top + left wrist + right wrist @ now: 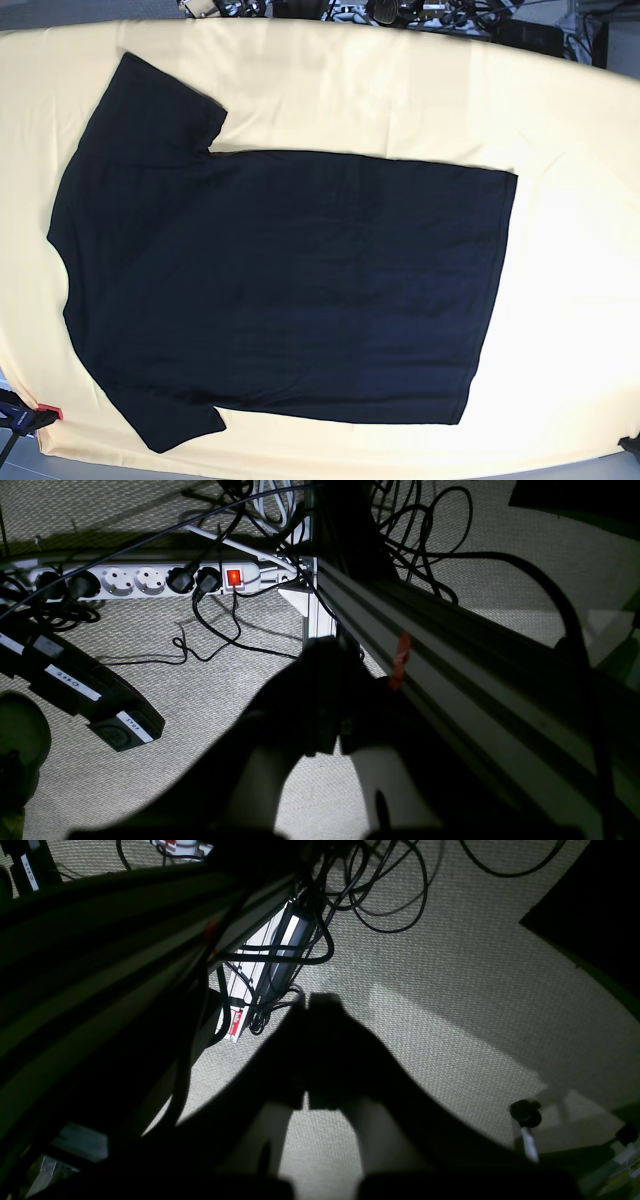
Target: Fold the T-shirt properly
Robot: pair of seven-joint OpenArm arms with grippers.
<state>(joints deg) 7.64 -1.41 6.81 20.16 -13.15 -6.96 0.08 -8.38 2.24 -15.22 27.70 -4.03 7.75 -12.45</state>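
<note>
The T-shirt point(290, 280) lies spread flat on the yellow table point(560, 120) in the base view, plain black side up, with both sleeves at the left and the hem at the right. Neither arm shows in that view. In the left wrist view my left gripper point(327, 647) hangs over the carpeted floor beside the table frame, jaws shut with nothing between them. My right gripper point(307, 1002) in the right wrist view also points at the floor, shut and holding nothing. The T-shirt is out of both wrist views.
A white power strip point(145, 580) with a lit red switch and tangled black cables point(425, 535) lie on the floor. An aluminium frame rail point(450, 645) runs diagonally beside the left gripper. More cables point(380, 895) and a white box point(250, 975) sit near the right gripper.
</note>
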